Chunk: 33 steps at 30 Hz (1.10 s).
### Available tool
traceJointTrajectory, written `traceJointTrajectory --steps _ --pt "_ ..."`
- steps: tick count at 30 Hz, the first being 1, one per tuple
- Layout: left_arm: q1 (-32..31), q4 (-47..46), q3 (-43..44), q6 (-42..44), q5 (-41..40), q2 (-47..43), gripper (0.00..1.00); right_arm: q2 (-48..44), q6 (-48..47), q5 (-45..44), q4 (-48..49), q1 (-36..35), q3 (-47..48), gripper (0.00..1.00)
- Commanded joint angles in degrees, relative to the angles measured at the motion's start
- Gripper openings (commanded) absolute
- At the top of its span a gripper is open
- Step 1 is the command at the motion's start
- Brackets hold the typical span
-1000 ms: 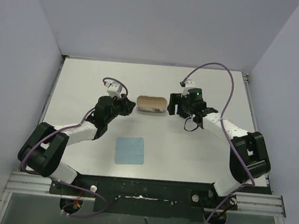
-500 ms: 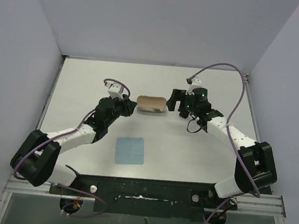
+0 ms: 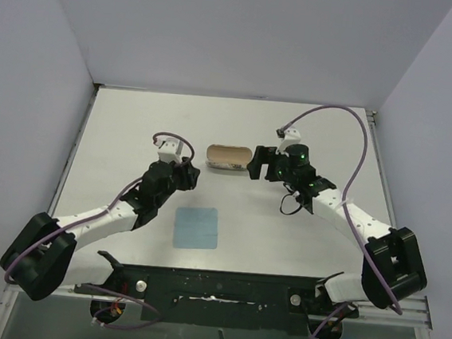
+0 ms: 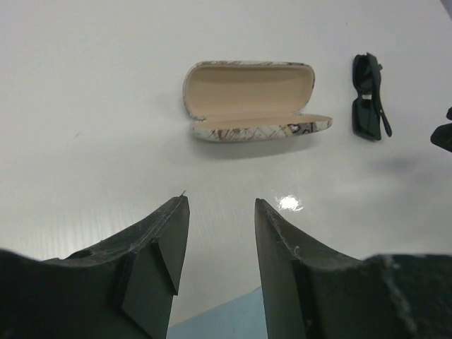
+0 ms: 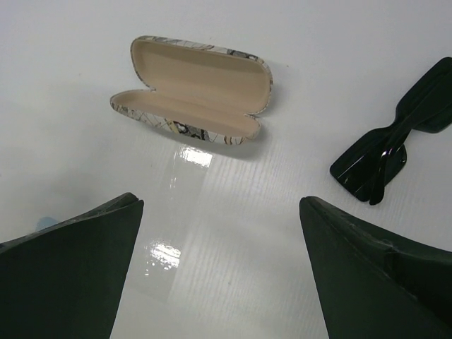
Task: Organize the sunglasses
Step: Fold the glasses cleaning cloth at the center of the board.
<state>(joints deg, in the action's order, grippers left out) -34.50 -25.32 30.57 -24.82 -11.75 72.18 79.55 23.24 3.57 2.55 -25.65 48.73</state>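
The left gripper (image 4: 221,201) stands partly open, a modest gap between its fingers, holding and touching nothing. The right gripper (image 5: 220,205) is spread wide and is equally empty, both hovering over the white table (image 3: 118,127). In the top view the sunglasses cannot be separated from the black right gripper near them, and in the right wrist view the picture's edge cuts off one end of them. The sunglasses (image 4: 369,106) lie folded on the table just beside one end of the open marbled case (image 4: 254,102), not inside it. They sit ahead and to the right of both claws, well apart from the left one, nearer the right one.
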Motion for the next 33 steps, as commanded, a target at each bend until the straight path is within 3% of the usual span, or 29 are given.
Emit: traceJointTrajectory --steps 1,13,15,21,29,33 --pt "-0.61 6.50 -1.85 -3.73 -4.55 -4.43 0.41 0.33 -2.05 -6.38 -3.03 -4.75 2.07 0.99" --pt "-2.74 18.28 -7.97 -10.05 -5.18 -16.77 0.42 -0.29 -1.45 -3.19 -5.10 -13.92 -1.25 0.86" --pt "-3.24 19.60 -8.62 -10.64 -4.79 -17.05 0.38 0.06 -1.67 -0.68 -4.49 -14.14 -2.11 0.79" --pt "-3.82 20.25 -10.32 -12.31 -4.57 -15.92 0.26 1.22 -1.40 2.74 -1.29 -14.47 -4.56 0.73" --pt "-4.07 22.88 -10.36 -14.79 -7.45 -15.01 0.28 5.59 -2.81 6.37 0.25 -15.49 -3.64 0.59" --pt "-4.03 23.04 -10.29 -15.23 -7.73 -13.47 0.28 8.14 -3.45 7.01 0.67 -16.49 -2.50 0.57"
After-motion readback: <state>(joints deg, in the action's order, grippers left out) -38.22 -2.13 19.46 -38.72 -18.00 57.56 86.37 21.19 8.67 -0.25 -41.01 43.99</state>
